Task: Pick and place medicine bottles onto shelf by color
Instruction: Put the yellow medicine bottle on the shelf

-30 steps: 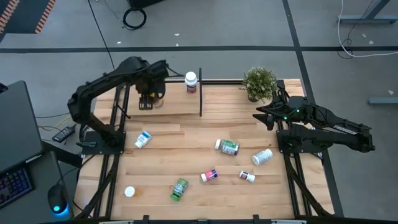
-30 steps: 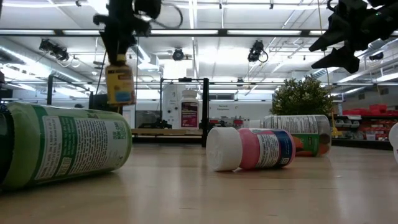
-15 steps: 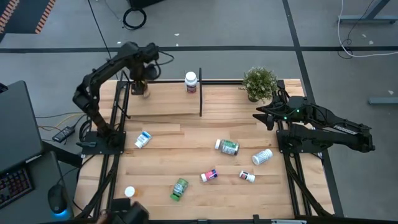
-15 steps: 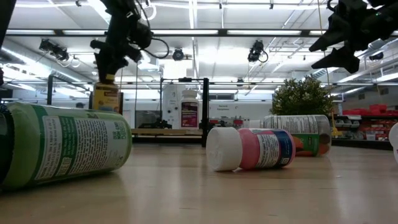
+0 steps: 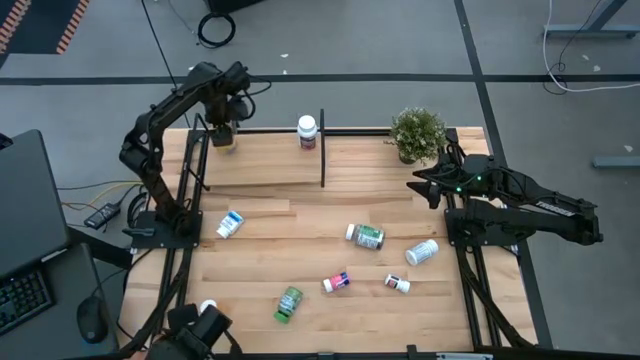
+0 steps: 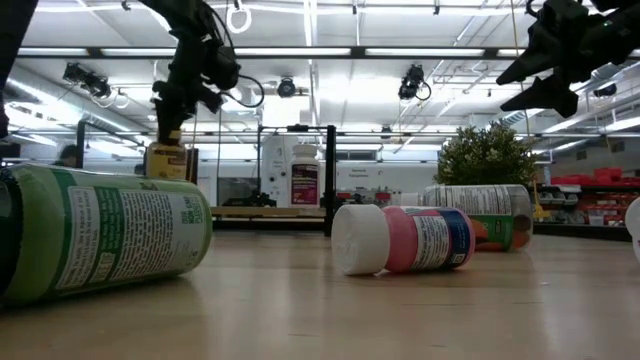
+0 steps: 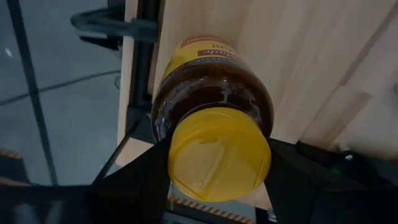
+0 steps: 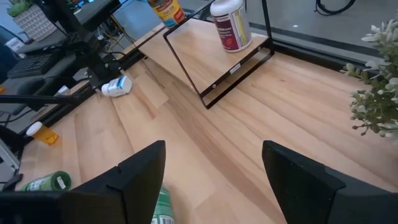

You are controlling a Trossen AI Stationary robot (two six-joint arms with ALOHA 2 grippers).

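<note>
Only the left wrist view shows the grasp plainly: the left gripper [image 7: 217,168] is clamped on the yellow cap of the amber bottle [image 7: 211,93], one dark finger on each side, with the bottle hanging over pale wood by a black post. From above, the same left gripper [image 5: 224,128] sits at the far left corner of the shelf [image 5: 265,165], the amber bottle [image 5: 224,141] a small blur beneath it. The low view adds height: the amber bottle [image 6: 166,160] stands upright, though whether its base touches the board cannot be told. The shelf holds one other item, a white bottle with a magenta label [image 5: 307,131], upright near the middle post. The right wrist view shows that bottle [image 8: 230,23] on the shelf and the right gripper's fingers [image 8: 140,171] spread apart, holding nothing; the right gripper [image 5: 425,185] waits at the table's right edge near the potted plant [image 5: 417,132]. Loose on the table lie a blue-labelled bottle [image 5: 230,224], a green-labelled one [image 5: 365,236], another white one [image 5: 421,251], a pink one [image 5: 336,283], a small white one [image 5: 398,284] and a green bottle [image 5: 289,303].
</note>
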